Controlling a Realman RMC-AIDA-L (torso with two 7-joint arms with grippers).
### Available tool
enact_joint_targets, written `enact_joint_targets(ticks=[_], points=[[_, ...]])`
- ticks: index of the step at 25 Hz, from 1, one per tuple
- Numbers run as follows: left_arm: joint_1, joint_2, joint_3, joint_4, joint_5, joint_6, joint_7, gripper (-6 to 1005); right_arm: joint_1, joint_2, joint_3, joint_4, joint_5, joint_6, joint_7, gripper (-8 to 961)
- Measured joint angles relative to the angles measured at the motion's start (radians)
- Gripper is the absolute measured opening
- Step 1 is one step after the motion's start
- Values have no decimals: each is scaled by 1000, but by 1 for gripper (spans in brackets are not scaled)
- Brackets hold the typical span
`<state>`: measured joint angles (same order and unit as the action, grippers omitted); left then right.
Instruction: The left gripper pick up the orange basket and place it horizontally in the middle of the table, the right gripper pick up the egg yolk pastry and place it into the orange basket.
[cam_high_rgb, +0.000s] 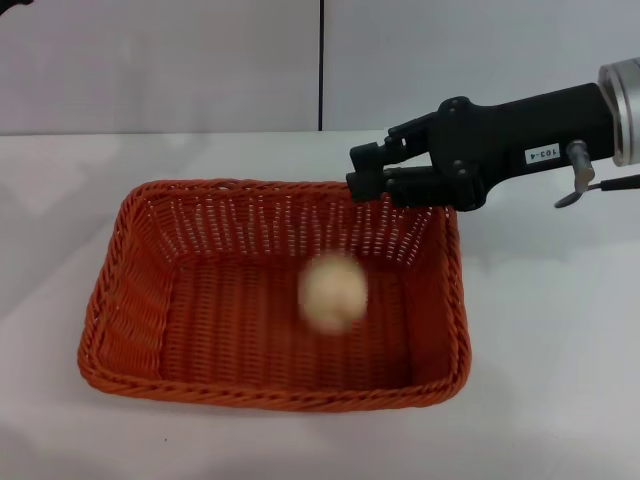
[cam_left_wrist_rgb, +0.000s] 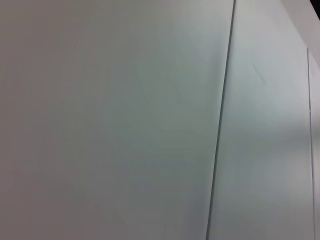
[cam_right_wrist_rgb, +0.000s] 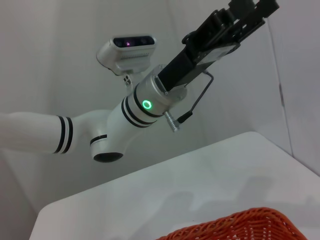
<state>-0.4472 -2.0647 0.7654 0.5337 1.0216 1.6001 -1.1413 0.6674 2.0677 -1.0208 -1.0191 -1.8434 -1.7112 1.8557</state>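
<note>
A: Start with the head view. Where is everything?

B: The orange basket (cam_high_rgb: 275, 295) sits on the white bench (cam_high_rgb: 560, 380), long side across the view, a little toward nine o'clock of centre. The egg yolk pastry (cam_high_rgb: 333, 291) shows inside the basket's outline, toward three o'clock of its floor. It is smeared by blur, so I cannot tell whether it lies on the weave or is above it.

A: And the right gripper?

B: The right gripper (cam_high_rgb: 360, 172) comes in from three o'clock and hangs over the basket's far rim, near the one o'clock corner. Its fingers (cam_high_rgb: 366, 155) point toward nine o'clock with only a narrow gap between them. They hold nothing, and they are well apart from the pastry, which is at about six o'clock of the tips.

A: Does the left wrist view add anything?

B: Only pale wall panels (cam_left_wrist_rgb: 115, 120) with a dark seam (cam_left_wrist_rgb: 220, 130) running between them. No basket, bench or pastry.

A: The right wrist view?

B: It gives what the head view lacks: the left gripper (cam_right_wrist_rgb: 252, 10), raised high against the wall, well above the bench (cam_right_wrist_rgb: 150, 200). Its fingers run out of the picture, so I cannot tell how far open they are. The left wrist camera (cam_right_wrist_rgb: 127, 50) is mounted on that arm. A curve of the basket's (cam_right_wrist_rgb: 235, 227) braided rim shows too, but the pastry does not.
</note>
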Motion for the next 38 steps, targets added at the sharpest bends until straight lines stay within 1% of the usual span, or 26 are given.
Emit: enact_joint_targets(ticks=[5,8,11,13,16,19,20,23,25,29,32,34,38], points=[[3,0,-4,0,0,9,0,757,-13,0,15,-6,2,-1,-5,312],[4,1,-4,0,0,10,0,757,-39,1,51,-23,7,-1,-24,371],[6,2,-6,0,0,10,0,757,-86,5,122,-51,35,0,-64,501],[9,3,-6,0,-4,10,0,757,-128,5,178,-54,83,0,-114,587],[17,4,-7,0,-14,10,1,757,-203,5,274,-36,182,6,-216,586],[22,5,-11,0,-25,9,5,757,-281,5,363,38,325,12,-371,585],[25,5,-15,0,-31,9,7,757,-310,6,394,85,388,12,-460,585],[31,5,-39,0,-36,8,10,757,-363,6,464,241,547,11,-700,585],[34,5,-60,0,-37,5,13,757,-394,6,513,368,672,3,-859,585],[39,4,-120,-23,-40,0,67,757,-420,8,591,570,873,-4,-1073,586],[39,0,-192,-91,-72,3,150,757,-427,8,641,670,959,-9,-1159,586],[39,0,-225,-149,-113,5,214,757,-432,8,668,698,973,-9,-1172,586],[44,-1,-242,-224,-182,11,331,758,-434,8,696,730,977,-9,-1178,585]])
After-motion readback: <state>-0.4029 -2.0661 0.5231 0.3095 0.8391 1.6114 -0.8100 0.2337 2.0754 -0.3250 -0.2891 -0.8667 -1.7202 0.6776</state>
